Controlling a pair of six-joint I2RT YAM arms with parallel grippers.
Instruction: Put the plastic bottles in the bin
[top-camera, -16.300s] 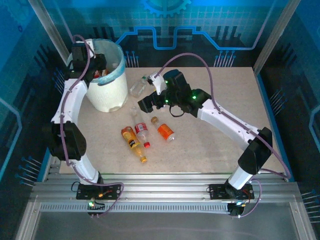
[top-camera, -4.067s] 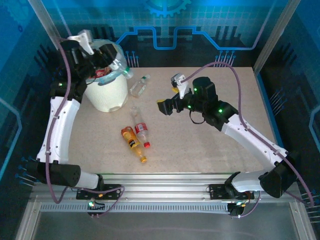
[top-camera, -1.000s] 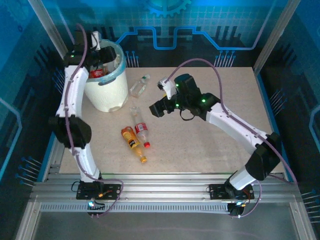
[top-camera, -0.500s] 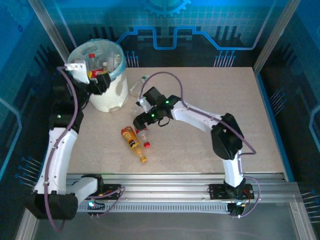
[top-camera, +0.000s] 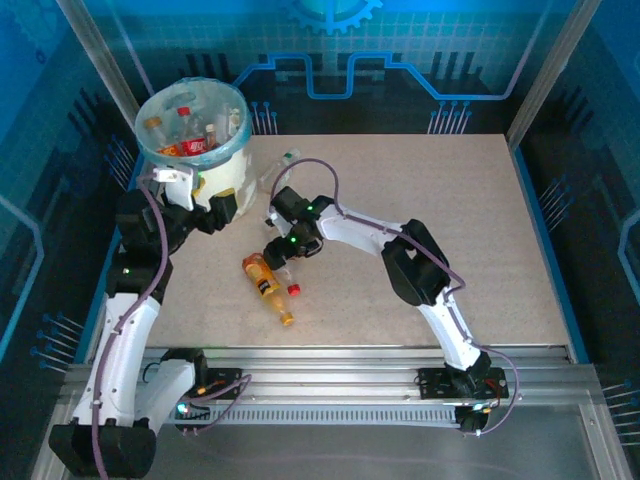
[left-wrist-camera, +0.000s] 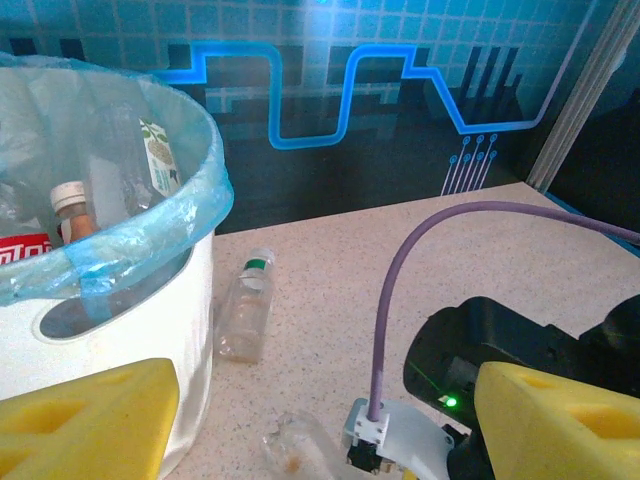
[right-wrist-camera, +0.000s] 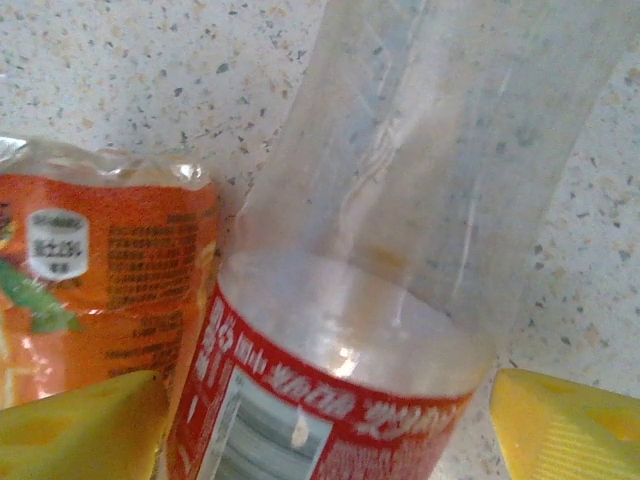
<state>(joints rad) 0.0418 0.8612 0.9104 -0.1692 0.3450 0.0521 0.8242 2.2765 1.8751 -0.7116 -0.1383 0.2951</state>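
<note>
**Operator:** Top view?
**Technician:** Bin (top-camera: 232, 172) stands far left with bottles inside. Left gripper (top-camera: 222, 208) is beside its wall. Right gripper (top-camera: 278, 252) is down over the red-label bottle (top-camera: 286, 266), next to the orange bottle (top-camera: 262, 279).
**Operator:** Left wrist?
**Technician:** Jaws wide, empty. Clear bottle (left-wrist-camera: 245, 305) lies just beside the bin.
**Operator:** Right wrist?
**Technician:** Jaws wide, straddling the red-label bottle; grip unconfirmed.
</note>
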